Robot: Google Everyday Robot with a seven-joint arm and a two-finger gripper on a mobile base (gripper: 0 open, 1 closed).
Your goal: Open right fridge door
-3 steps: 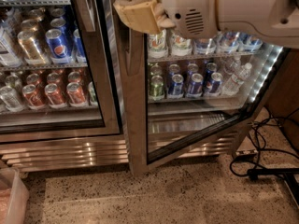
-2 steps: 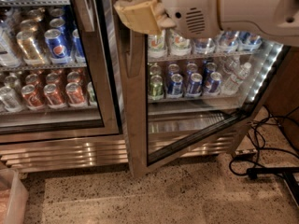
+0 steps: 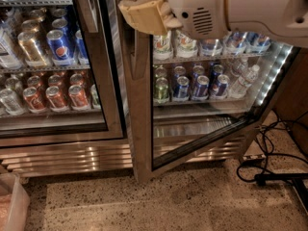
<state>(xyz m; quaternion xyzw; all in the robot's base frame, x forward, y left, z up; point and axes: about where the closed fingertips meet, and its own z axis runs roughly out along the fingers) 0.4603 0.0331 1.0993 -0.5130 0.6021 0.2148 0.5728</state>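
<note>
Standing partly ajar, the right fridge door [image 3: 140,129] has its free, left-hand steel stile swung out from the fridge front toward the camera. Its bottom rail slants back and to the right, toward the hinge at the fridge's right edge. The door's long axis is upright, so the stile runs as a vertical bar from the top of the view down almost to the speckled floor [image 3: 168,201].

The gripper [image 3: 144,16], tan-padded on a white arm that enters from the right, sits at the top of that free stile. The door therefore lies directly below it and extends away to its right. It seems to be round the vertical handle on the stile's front, but contact cannot be confirmed from this angle. Whether the gripper is wide, narrow or holding the frame cannot be told either.

Since the hinge is on the right, widening the gap would probably mean carrying the free edge outward in an arc and round to the right, away from the closed left door [image 3: 113,81]. Black cables [image 3: 269,162] lie on the floor near the fridge's lower right corner, under where the door might sweep.
</note>
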